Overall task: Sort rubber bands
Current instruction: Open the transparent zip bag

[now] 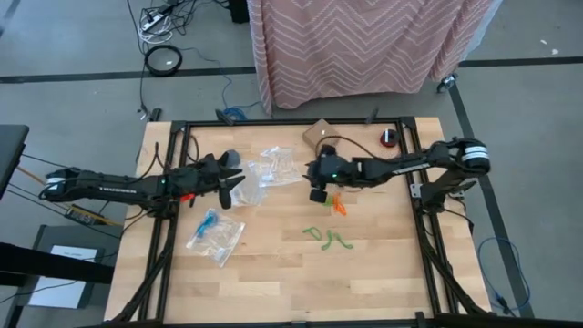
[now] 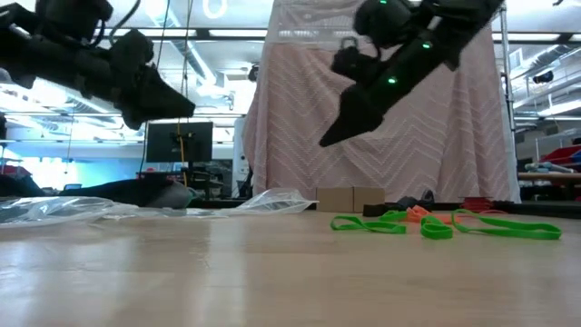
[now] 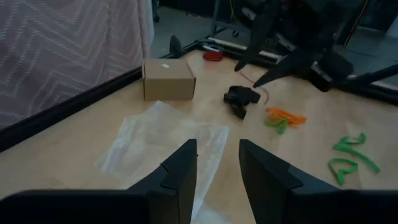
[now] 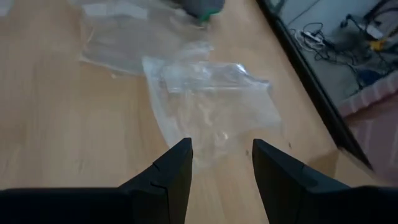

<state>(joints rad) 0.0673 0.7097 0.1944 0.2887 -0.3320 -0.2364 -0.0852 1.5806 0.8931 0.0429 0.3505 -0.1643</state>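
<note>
Green rubber bands (image 1: 326,237) lie loose on the wooden table, with orange ones (image 1: 338,206) just beyond them. A black clump (image 3: 241,98) lies next to the orange bands (image 3: 286,115). A blue band (image 1: 209,220) shows inside a clear bag (image 1: 219,235). My left gripper (image 3: 217,146) hovers open above another clear bag (image 3: 165,140) at the table's left middle. My right gripper (image 4: 222,146) hovers open, slanting down over a clear bag (image 4: 211,99) near the table's centre. Nothing is between either pair of fingers.
A small cardboard box (image 1: 321,134) and a red round thing (image 1: 389,138) stand near the far edge. A black frame (image 1: 173,182) runs along the table's sides. Bare wood lies toward the near edge (image 1: 291,292). A pink patterned cloth (image 2: 381,136) hangs beyond the table.
</note>
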